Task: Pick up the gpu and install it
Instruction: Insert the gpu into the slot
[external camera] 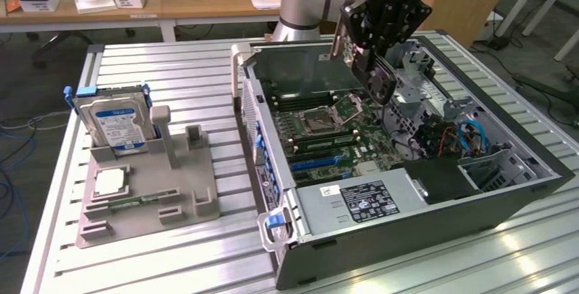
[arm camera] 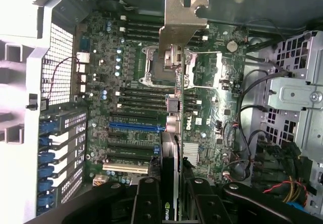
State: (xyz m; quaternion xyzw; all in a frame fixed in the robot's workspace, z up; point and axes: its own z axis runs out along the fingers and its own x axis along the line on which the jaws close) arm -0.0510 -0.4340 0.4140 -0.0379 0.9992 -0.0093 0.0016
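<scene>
Gripper point(arm camera: 173, 200) clamped on the gpu point(arm camera: 172, 158), card seen edge-on, hanging above the motherboard point(arm camera: 126, 82).
Fingers point(arm camera: 146, 204) partly closed, pinching the card's two faces. Its long axis runs away from the gripper to the silver bracket point(arm camera: 181, 27), crossing the blue slot point(arm camera: 135, 125) rather than lying along it. Card clear of the motherboard; blue cables point(external camera: 472, 137) and case point(external camera: 434, 233) walls stand off to the sides.
</scene>
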